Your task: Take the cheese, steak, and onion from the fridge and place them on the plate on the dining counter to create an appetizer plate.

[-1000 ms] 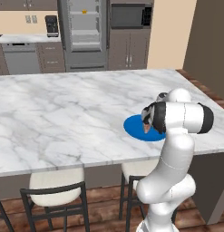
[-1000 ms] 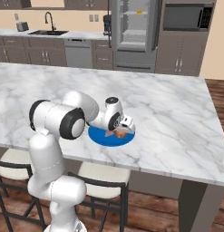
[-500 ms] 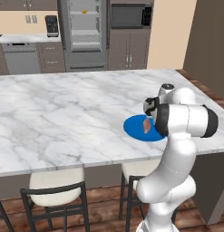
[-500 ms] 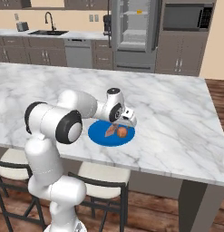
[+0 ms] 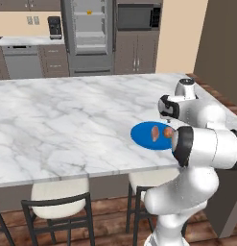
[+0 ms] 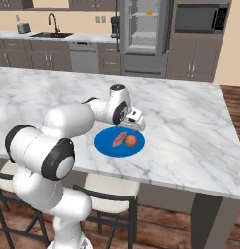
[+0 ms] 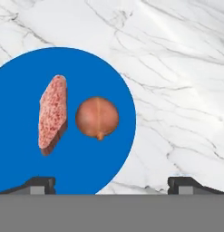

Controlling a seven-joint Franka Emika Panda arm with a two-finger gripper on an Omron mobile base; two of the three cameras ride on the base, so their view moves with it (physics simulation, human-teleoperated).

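The blue plate (image 5: 141,137) (image 6: 104,143) (image 7: 22,90) lies on the white marble dining counter (image 5: 67,120) (image 6: 189,121) near its front edge. On it the pinkish steak (image 5: 155,133) (image 6: 118,140) (image 7: 53,113) lies beside the round reddish-brown onion (image 5: 168,132) (image 6: 131,141) (image 7: 97,117), a small gap between them. My gripper (image 6: 134,126) (image 7: 111,185) hovers open above the plate's far side, holding nothing. Across the room the fridge (image 5: 88,33) (image 6: 143,29) stands open, with the small yellow-orange cheese (image 5: 89,13) (image 6: 149,12) on an upper shelf.
Pale-cushioned stools (image 5: 60,197) (image 6: 111,187) stand under the counter's near edge. A dark microwave (image 5: 136,17) (image 6: 197,18) sits right of the fridge. A sink (image 6: 53,34) and dishwasher line the back wall. Bare marble stretches left of the plate.
My hand has lifted up and back from low over the plate, leaving the onion lying beside the steak. The jaws have spread a little wider.
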